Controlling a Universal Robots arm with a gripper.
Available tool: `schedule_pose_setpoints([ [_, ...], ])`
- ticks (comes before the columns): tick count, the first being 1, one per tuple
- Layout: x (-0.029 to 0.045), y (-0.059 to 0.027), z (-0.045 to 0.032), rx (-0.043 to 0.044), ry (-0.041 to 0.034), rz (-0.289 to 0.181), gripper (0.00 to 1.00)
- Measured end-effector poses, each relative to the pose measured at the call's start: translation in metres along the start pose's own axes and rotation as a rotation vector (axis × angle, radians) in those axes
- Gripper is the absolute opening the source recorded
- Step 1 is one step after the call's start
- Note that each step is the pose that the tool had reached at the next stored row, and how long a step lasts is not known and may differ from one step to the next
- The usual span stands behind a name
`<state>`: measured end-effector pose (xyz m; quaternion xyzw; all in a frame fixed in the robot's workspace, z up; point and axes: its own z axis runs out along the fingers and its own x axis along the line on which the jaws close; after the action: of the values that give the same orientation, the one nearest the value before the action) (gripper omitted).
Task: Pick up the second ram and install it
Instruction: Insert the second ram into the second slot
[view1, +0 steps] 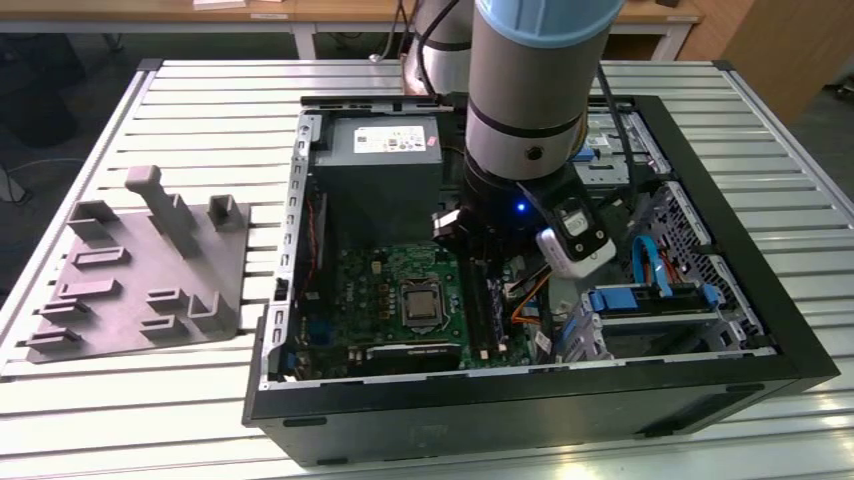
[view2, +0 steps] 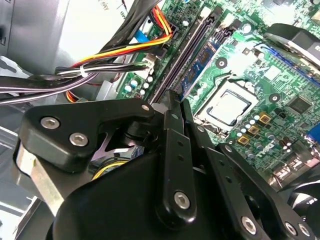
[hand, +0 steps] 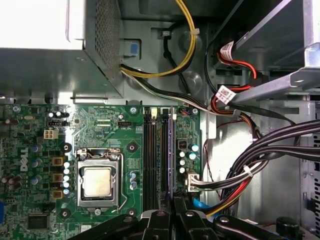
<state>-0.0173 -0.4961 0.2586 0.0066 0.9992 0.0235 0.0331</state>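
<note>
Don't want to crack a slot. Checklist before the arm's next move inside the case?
1. Gripper in line with the memory slots: ok.
2. Ram stick standing in a slot right at the gripper: ok.
3. Stick fully seated, latches closed: cannot tell.
4. Cable bundle beside the slots, not across them: ok.
5. CPU socket apart from the gripper: ok.

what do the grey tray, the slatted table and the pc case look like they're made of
grey tray: likely moulded plastic, matte, with rounded formed pockets and posts. table: probably aluminium slats, going by the pale satin sheen. pc case: seemingly sheet metal, painted black outside, with bare grey folded edges inside.
</note>
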Motion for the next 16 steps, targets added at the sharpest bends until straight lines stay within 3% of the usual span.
schedule_pose_setpoints([
  [5,0.0003,-0.0005,0.0059,0.0006,-0.0001,0.0,0.14],
  [9,0.0013,-0.0006,0.0076,0.0099,-0.0001,-0.001,0.14],
  [16,0.0057,-0.0019,0.011,0.0102,-0.0001,-0.001,0.14],
])
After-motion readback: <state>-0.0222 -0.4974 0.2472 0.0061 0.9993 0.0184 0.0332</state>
